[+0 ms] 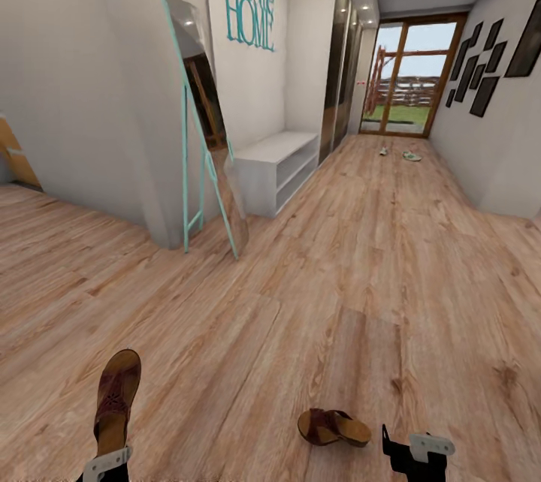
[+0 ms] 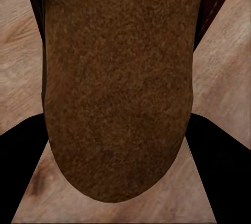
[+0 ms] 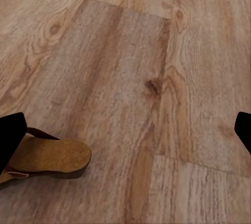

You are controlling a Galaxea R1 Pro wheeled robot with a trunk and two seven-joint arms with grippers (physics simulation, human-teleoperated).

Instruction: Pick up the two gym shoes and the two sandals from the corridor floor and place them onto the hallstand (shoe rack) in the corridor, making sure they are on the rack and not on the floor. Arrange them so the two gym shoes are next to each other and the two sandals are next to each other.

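Note:
My left gripper (image 1: 105, 461) at the lower left is shut on one brown sandal (image 1: 116, 396), held off the corridor floor (image 1: 338, 279). In the left wrist view its suede sole (image 2: 117, 88) sits between the black fingers (image 2: 21, 177). The other sandal (image 1: 334, 427) lies on the floor just left of my right gripper (image 1: 409, 452), which is open; in the right wrist view that sandal (image 3: 47, 158) lies beside one finger (image 3: 10, 137). The pale grey hallstand (image 1: 278, 159) stands against the left wall. The two gym shoes (image 1: 383, 152) (image 1: 411, 156) lie far down the corridor near the glass door.
A teal-framed standing mirror (image 1: 203, 129) leans on the wall corner in front of the hallstand. A tall wardrobe (image 1: 334, 69) follows the hallstand. Dark picture frames (image 1: 481, 65) hang on the right wall. Open wood floor runs between me and the hallstand.

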